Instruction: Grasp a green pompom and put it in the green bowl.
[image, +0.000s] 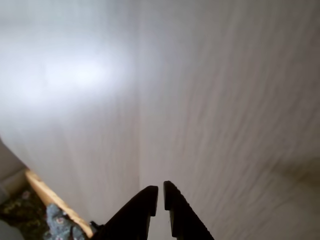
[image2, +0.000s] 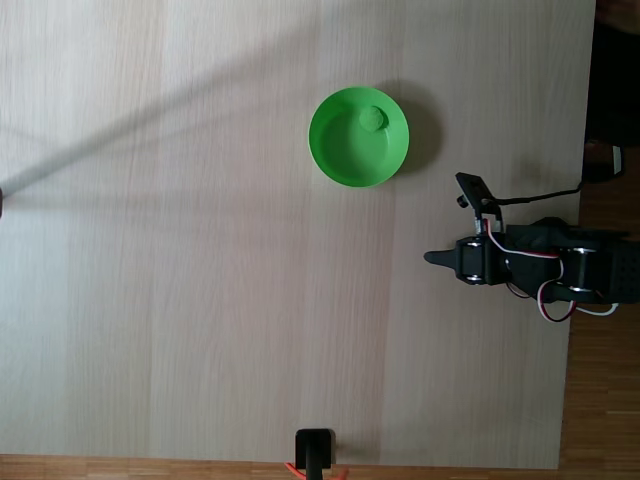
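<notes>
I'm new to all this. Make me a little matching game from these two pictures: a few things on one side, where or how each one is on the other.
Things:
1. pompom
2. bowl
3. gripper
4. table

States:
A. pale wood, bearing everything
B. black fingers nearly together, holding nothing
C. lying inside the bowl
D. standing left of the arm in the fixed view, farther up the picture

Pairs: 1-C, 2-D, 3-B, 4-A

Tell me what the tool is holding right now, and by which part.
Nothing. In the wrist view the tool is nearly shut on empty air over the bare table. The green pompom lies inside the green bowl.
</notes>
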